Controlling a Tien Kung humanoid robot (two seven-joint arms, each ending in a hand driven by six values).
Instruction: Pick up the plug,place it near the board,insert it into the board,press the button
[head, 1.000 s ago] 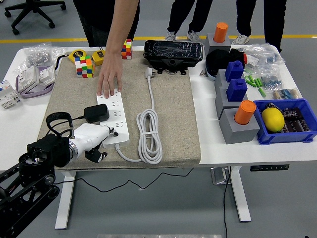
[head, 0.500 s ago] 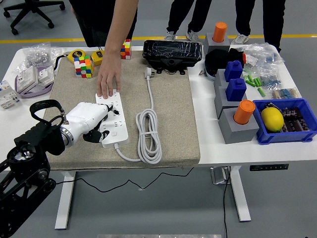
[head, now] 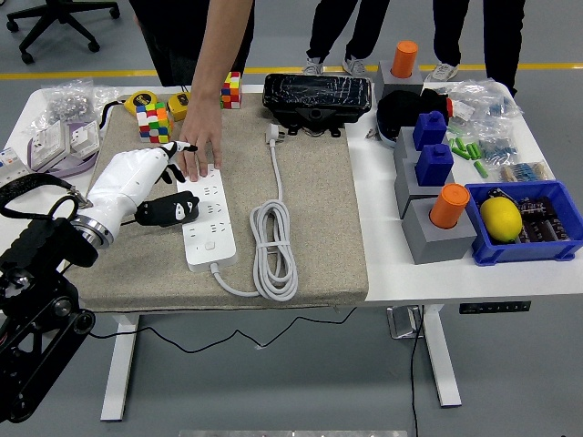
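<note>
On the tan mat [head: 310, 191] covering the left part of the white table [head: 392, 264], a white power strip [head: 208, 218] lies lengthwise. Left hand [head: 137, 187], white-shelled, reaches in from the left edge; fingers curled around a black plug [head: 173, 208] held just left of the strip, close to its sockets but not seated. Index finger points toward the strip's far end. A person's hand [head: 201, 146] presses flat on that far end, holding the strip down. White cable [head: 274, 241] coils right of the strip, its own plug [head: 276, 136] lying near a black case [head: 318, 98]. Right arm out of view. Blue bin [head: 547, 248] with a lemon [head: 502, 218] far right.
</note>
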